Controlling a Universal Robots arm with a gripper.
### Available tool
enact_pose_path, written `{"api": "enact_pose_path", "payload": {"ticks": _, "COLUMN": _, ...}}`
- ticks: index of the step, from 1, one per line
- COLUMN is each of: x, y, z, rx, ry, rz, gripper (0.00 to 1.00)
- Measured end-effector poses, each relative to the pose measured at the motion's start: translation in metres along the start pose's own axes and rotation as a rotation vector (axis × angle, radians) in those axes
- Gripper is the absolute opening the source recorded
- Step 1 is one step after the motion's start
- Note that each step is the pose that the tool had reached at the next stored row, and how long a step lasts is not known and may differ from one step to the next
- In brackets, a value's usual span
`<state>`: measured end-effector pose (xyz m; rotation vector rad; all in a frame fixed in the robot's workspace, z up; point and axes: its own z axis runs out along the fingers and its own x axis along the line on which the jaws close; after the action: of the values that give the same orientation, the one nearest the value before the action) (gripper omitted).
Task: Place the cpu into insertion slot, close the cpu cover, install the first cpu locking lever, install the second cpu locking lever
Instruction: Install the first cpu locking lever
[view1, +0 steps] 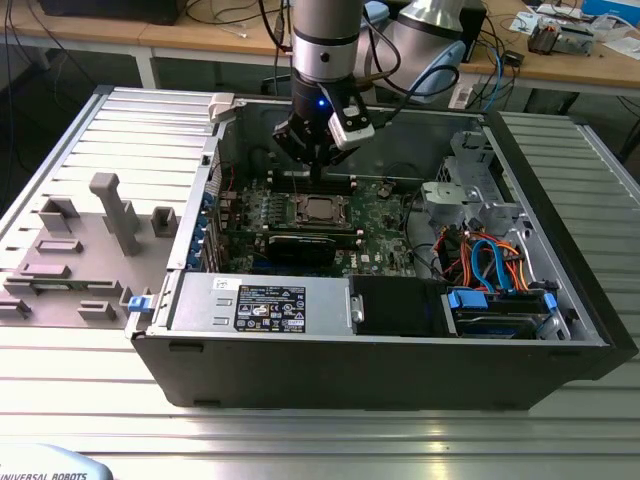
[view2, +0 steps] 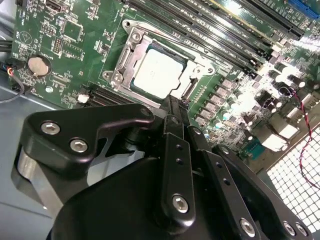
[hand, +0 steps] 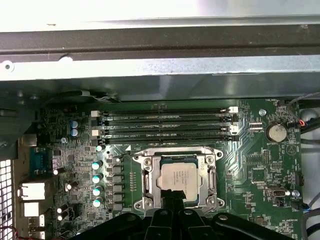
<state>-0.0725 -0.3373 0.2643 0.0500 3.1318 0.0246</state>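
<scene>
While the cpu (hand: 178, 179) sits flat in the insertion slot (hand: 150, 186) near the middle of the motherboard (view1: 385, 225), with the cpu cover (view2: 131, 55) down around it as a silver frame, the placing and cover steps look done, and I judge the work is now at the locking levers. Going from the exterior view's left: grey fixture blocks (view1: 118, 210) stand on the slatted counter (view1: 60, 150) outside the open computer case (view1: 400, 370), well apart from the socket; then the case's near-left wall, then the socket with the gripper (view1: 316, 166) hanging just above its far edge. In both wrist views the jaws look drawn together with nothing between them, tips just beside the socket's edge, not touching the chip as far as I can tell. Whether either lever is latched I cannot tell; thin metal runs along the frame sides. My read: the lever work needs a narrow tip hooking thin wire and a sideways-then-down sweep. Room is tight: memory slots (hand: 165, 125) close on the socket's far side, a row of capacitors (hand: 97, 177) beside it, the black graphics card (view1: 300, 247) on the near side. To the exterior view's right the drive bay and cables (view1: 490, 265) sit well clear.
</scene>
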Motion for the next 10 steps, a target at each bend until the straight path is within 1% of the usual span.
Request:
{"api": "enact_pose_path", "payload": {"ticks": 4, "x": 0.0000, "y": 0.0000, "z": 0.0000, "rx": 0.0000, "ry": 0.0000, "rz": 0.000, "gripper": 0.11}}
{"api": "enact_pose_path", "payload": {"ticks": 10, "x": 0.0032, "y": -0.0001, "z": 0.0000, "rx": -0.0001, "ry": 0.0000, "rz": -0.004, "gripper": 0.11}}
